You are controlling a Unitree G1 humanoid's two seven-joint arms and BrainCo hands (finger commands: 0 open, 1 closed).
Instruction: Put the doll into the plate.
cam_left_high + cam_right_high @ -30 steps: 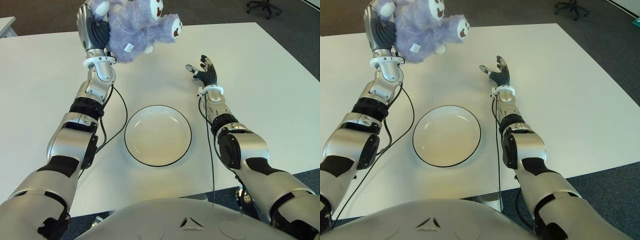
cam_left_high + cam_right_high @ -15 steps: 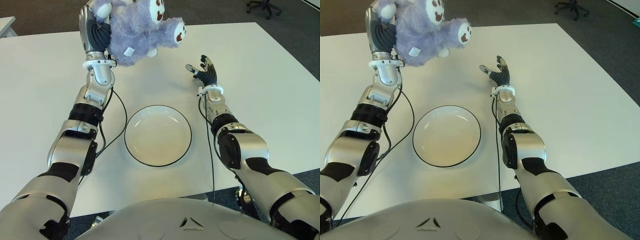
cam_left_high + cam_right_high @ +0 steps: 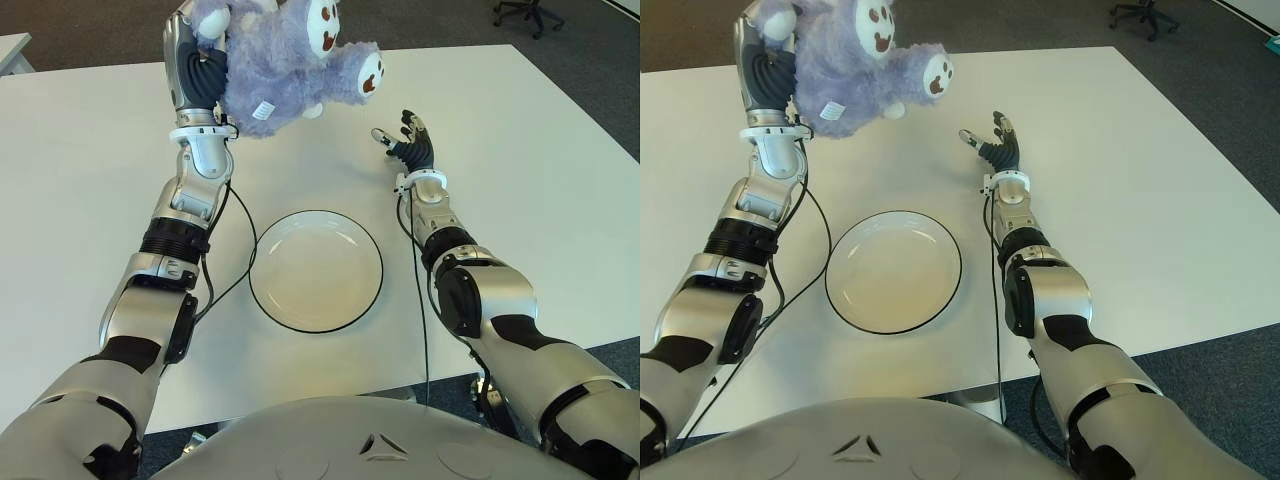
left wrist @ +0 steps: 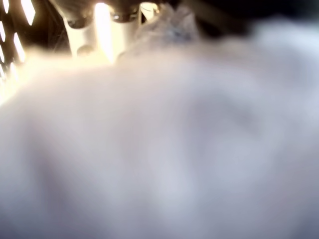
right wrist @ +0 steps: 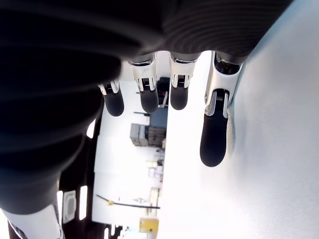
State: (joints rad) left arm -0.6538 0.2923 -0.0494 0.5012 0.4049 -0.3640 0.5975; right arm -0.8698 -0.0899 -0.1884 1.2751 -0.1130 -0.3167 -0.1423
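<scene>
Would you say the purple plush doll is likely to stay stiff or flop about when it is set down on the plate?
Probably floppy: held aloft by the left hand, the doll has limbs sticking out unsupported. Its fluffy body looks light, so it should settle softly on the plate, perhaps slumping over the rim.

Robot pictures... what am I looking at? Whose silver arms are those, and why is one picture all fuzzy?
The silver arms belong to a robot shaped like a person. Two pictures come from cameras in its head, looking down at a white table. The other two come from small cameras on its wrists. The left hand holds a purple doll up in the air, beyond a round plate with nothing on it. The fuzzy picture is the left wrist camera, so close to the doll that it sees only fur. The right hand holds nothing, with its fingers spread, to the right of the plate. The doll should go on the plate.
</scene>
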